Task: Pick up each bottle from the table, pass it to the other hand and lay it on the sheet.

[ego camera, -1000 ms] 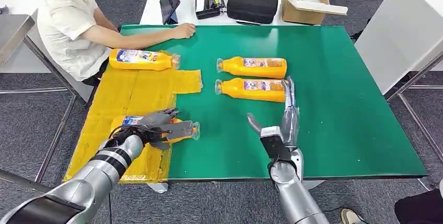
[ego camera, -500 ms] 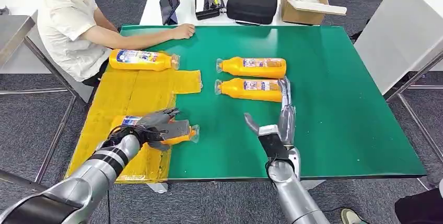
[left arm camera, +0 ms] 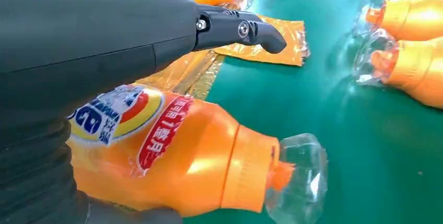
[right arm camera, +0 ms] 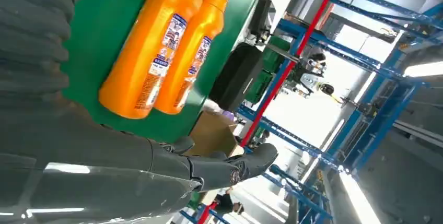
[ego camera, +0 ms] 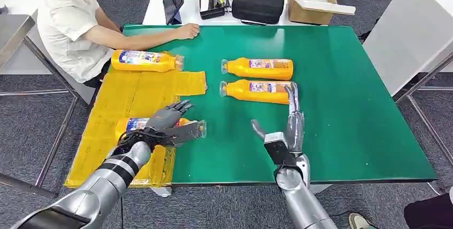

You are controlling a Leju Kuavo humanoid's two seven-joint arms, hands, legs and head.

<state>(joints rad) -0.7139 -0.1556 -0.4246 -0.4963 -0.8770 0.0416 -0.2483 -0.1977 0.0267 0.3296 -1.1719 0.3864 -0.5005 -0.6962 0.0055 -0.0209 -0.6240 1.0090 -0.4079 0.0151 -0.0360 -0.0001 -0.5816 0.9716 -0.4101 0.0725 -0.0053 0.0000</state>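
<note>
**Left hand rising open off the bottle laid on the sheet**

In the head view the left hand [ego camera: 170, 125] is hovering with its fingers spread over an orange bottle [ego camera: 160, 127] that is lying on its side on the yellow sheet [ego camera: 133, 93], its clear cap poking past the sheet's edge onto the green desk [ego camera: 342, 95]. The left wrist view is giving what the head view hides: the bottle [left arm camera: 172, 156] is resting under the palm with one dark finger held straight out above it, apparently clear of it, though the underside of the hand is out of sight.

The right hand [ego camera: 286, 127] is standing released, fingers straight and apart, fingertips high above the base of the nearer of two bottles [ego camera: 256, 91] lying side by side on the desk; the farther one [ego camera: 259, 69] is touching or almost touching it. The right wrist view is showing these two bottles' labels.

Another bottle [ego camera: 145, 61] is lying at the sheet's far end, near a seated person's forearm [ego camera: 144, 38].

Compared with half a second ago, the left fingers are lifting off the bottle, where they were already spread over it; the right hand is barely shifting.
</note>
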